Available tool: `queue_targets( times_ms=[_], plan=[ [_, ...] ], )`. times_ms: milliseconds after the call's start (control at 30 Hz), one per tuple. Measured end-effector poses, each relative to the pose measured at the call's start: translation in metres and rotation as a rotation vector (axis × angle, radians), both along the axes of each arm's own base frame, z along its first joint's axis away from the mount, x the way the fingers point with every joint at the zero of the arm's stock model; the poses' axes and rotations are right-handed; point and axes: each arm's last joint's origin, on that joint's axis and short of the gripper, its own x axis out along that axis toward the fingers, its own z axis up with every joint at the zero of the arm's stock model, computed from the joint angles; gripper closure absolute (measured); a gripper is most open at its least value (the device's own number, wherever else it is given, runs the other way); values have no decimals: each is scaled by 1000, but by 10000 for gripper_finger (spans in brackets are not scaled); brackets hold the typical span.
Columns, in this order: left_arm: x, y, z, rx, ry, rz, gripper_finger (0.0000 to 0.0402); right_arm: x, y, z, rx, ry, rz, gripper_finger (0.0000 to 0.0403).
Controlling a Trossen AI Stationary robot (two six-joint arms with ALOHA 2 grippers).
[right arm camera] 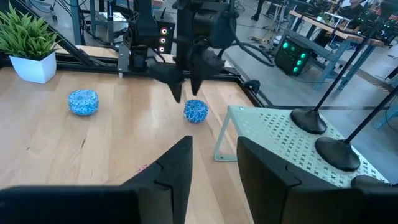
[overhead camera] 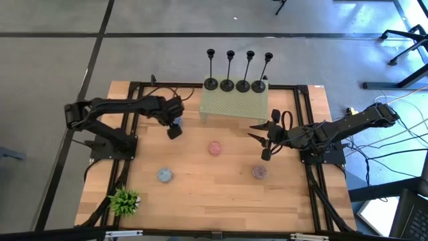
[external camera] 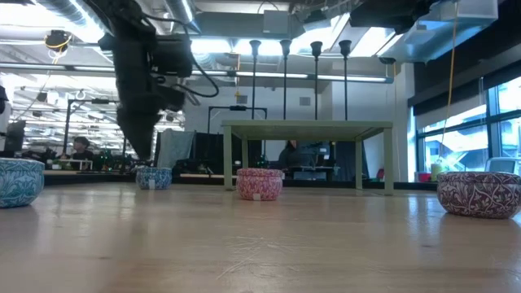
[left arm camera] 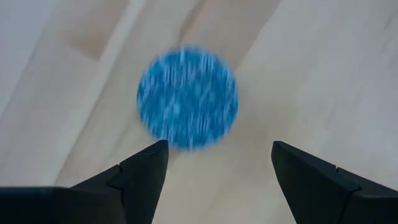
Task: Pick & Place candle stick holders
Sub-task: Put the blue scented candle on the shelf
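Note:
Four black candle stick holders point(overhead camera: 239, 84) stand upright by their round bases in a row on a small pale green stand point(overhead camera: 234, 106) at the table's far middle. They also show in the low view point(external camera: 299, 49), and three bases show in the right wrist view point(right arm camera: 308, 121). My left gripper point(overhead camera: 175, 127) is open and hangs above a small blue bowl point(left arm camera: 186, 98), left of the stand, touching nothing. My right gripper point(overhead camera: 259, 138) is open and empty, right of the stand's near corner, fingers pointing toward the table's left.
A pink bowl point(overhead camera: 215, 147), a second blue bowl point(overhead camera: 164, 175) and a purple bowl point(overhead camera: 259, 172) sit on the wooden table. A small potted plant point(overhead camera: 124, 201) stands at the near left corner. People and desks show in the room beyond point(external camera: 80, 148).

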Motion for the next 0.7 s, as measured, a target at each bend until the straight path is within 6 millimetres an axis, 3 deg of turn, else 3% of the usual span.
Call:
queue_targets(
  times_ms=[367,700],
  plan=[
    [4,3,-2,36,-12,-63,119,0,0,0,0,0,0,272],
    [-2,15,-3,20,-13,41,95,0,0,0,0,0,1,272]
  ],
)
